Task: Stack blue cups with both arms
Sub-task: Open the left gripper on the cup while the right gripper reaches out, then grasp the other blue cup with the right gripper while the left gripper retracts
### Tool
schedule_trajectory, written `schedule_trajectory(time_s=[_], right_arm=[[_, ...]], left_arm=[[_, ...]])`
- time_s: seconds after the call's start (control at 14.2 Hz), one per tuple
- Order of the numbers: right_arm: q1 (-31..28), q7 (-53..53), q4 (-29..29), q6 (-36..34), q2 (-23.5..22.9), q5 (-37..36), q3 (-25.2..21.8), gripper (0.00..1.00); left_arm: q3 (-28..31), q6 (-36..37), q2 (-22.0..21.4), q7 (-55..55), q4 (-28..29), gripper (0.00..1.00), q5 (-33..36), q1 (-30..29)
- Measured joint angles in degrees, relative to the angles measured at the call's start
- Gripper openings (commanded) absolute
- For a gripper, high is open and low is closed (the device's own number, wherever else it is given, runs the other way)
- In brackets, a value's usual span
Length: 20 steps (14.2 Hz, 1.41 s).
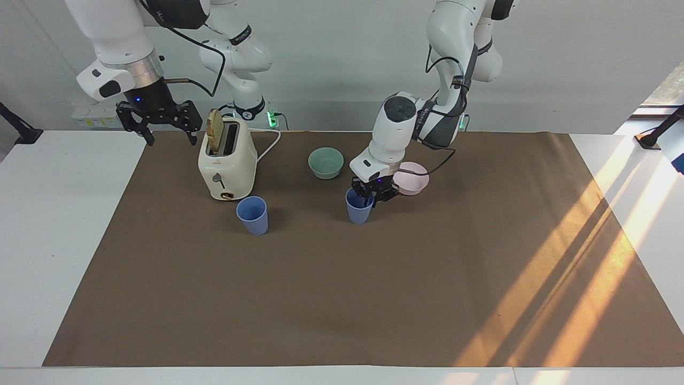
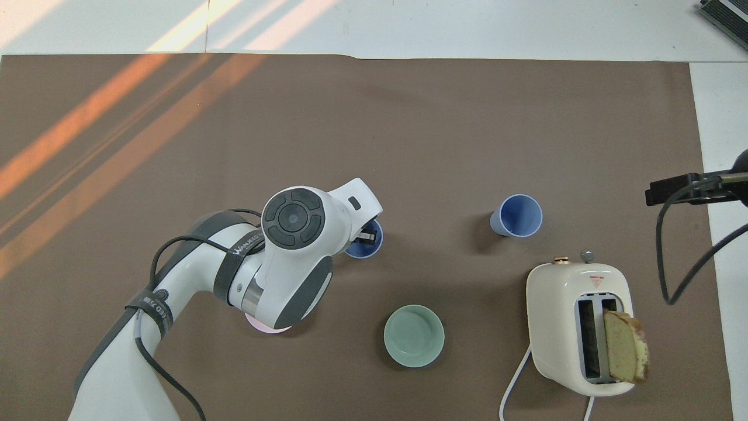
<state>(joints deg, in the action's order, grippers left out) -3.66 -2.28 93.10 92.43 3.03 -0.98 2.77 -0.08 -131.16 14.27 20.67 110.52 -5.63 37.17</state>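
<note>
One blue cup (image 1: 253, 215) (image 2: 517, 215) stands upright on the brown mat just farther from the robots than the toaster. The other blue cup (image 1: 358, 208) (image 2: 367, 248) stands upright mid-table, farther from the robots than the two bowls. My left gripper (image 1: 370, 197) (image 2: 366, 235) is down at this cup's rim, on the side toward the pink bowl, and the left arm covers part of the cup in the overhead view. My right gripper (image 1: 172, 140) hangs open and empty in the air beside the toaster, at the right arm's end of the mat.
A cream toaster (image 1: 227, 163) (image 2: 578, 327) holds a slice of bread, its white cord trailing toward the robots. A mint-green bowl (image 1: 326, 162) (image 2: 414, 335) and a pale pink bowl (image 1: 416, 179) sit nearer the robots than the cups. The left arm hides most of the pink bowl from overhead.
</note>
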Motion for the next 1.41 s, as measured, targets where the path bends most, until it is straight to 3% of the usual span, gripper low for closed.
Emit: schedule_trajectory(time_s=[0.14,0.35,0.56,0.78,0.92,1.41], right_arm=[[0.14,0.0,0.03,0.02,0.01,0.28,0.01,1.0],[0.3,0.0,1.85,1.63,-0.09,1.43,0.05,1.0],[0.95,-0.01,7.55,7.43,-1.37,2.09,0.37,1.0],[2.37,-0.01,13.2,16.27,-6.01,2.11,0.46,1.0],[4.55,0.0,13.9,20.2,-9.59,2.11,0.49,1.0],[6.34,0.0,16.32,23.62,-13.95,2.13,0.46,1.0]], left_arm=[[0.16,-0.05,-0.03,0.0,-0.2,0.99,0.0,0.0],[1.02,0.81,-0.78,0.01,-1.08,1.0,0.0,-0.05],[2.73,7.56,-4.49,-0.62,-2.26,1.0,0.03,-2.49],[3.21,14.07,-10.73,-9.4,-2.5,1.0,0.08,-10.92],[3.41,16.86,-13.1,-15.45,-2.92,1.0,0.51,-17.21],[3.68,35.32,-13.84,-28.84,-17.88,1.0,3.38,-31.06]])
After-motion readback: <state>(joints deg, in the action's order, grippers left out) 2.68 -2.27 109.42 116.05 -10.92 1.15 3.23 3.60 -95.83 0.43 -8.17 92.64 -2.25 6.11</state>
